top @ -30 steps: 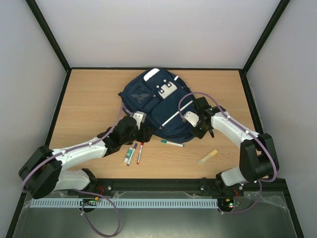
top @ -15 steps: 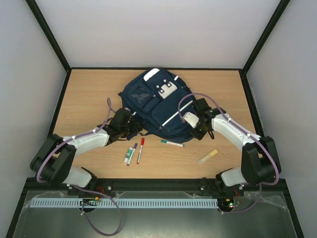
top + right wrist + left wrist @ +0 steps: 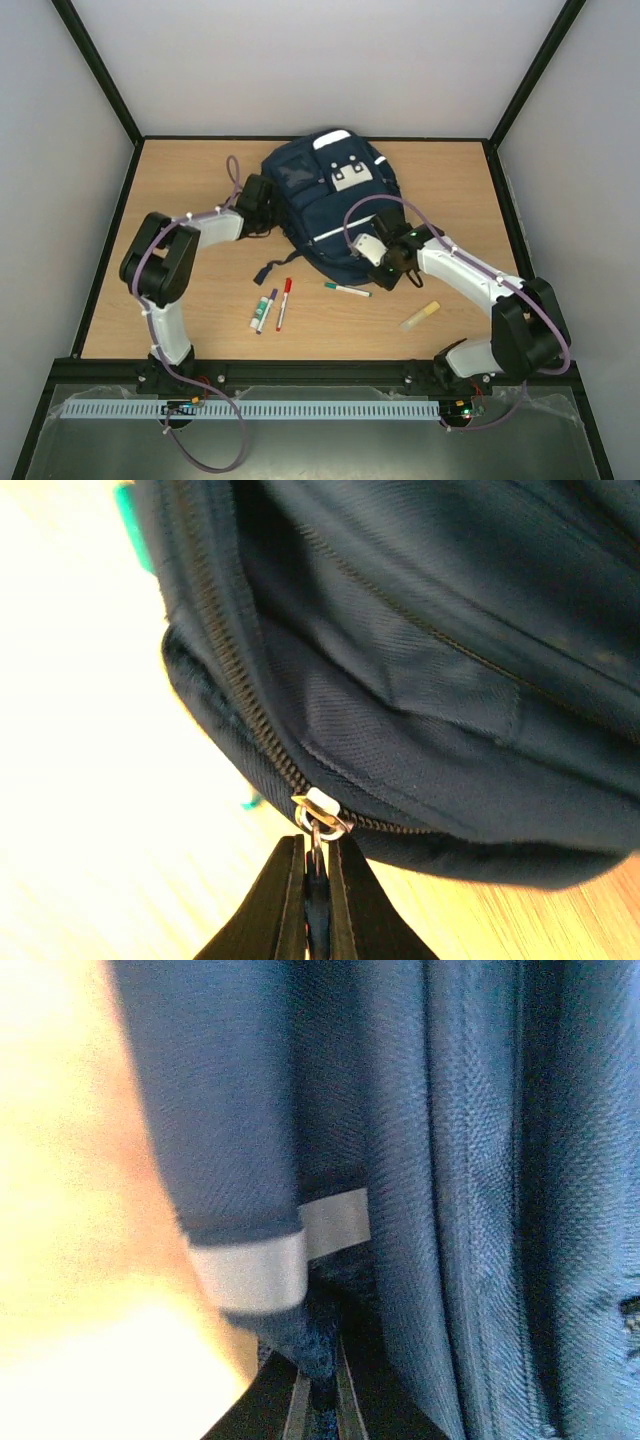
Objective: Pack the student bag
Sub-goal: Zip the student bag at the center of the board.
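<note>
Student bag (image 3: pixel 330 200) at counter's (image 3: pixel 180 300) far edge.
I see right gripper (image 3: pixel 316 865) pinched shut on its zip pull (image 3: pixel 320 810), left gripper (image 3: pixel 320 1400) nipping bag fabric.

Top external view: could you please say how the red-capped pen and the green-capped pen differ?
The red-capped pen points away from the arms; the green-capped pen lies crosswise. The red one lies beside another marker; the green one lies alone by the student bag's near edge. Both are slim, white-barrelled and flat on the table.
</note>
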Tool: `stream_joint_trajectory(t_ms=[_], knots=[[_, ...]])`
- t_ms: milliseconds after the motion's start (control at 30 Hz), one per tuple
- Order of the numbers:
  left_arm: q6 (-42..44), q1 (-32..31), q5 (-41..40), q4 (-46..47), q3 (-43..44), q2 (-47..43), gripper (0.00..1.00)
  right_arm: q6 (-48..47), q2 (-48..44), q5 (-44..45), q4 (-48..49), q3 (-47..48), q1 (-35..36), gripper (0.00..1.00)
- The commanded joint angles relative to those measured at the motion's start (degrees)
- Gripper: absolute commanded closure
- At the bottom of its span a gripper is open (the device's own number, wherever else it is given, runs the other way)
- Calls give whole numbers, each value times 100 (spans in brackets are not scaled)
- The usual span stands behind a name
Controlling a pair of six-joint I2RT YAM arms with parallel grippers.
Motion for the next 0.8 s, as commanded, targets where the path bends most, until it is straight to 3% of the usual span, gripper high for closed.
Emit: stream_joint_trajectory(t_ms=[0,67,100,200,300,500,767], knots=[[695,440,-285,-256,1300,605,92,588,192,-357,-191,372,777,99],[604,608,-318,-830,1759,656,63,782,477,-397,-95,604,1159,99],[591,640,-426,-1018,1757,528,53,881,623,-430,-51,718,1291,99],[568,569,-689,-1334,1298,-333,40,1119,973,-609,57,1077,1400,99],[318,530,-528,-1588,583,-1084,37,1247,1178,-772,157,1333,1410,99],[-244,398,1099,-1312,-839,-1798,37,1287,1364,-854,238,1441,1411,99],[-787,-480,1536,-783,-1096,-1690,39,1331,1394,-858,237,1411,1411,99]])
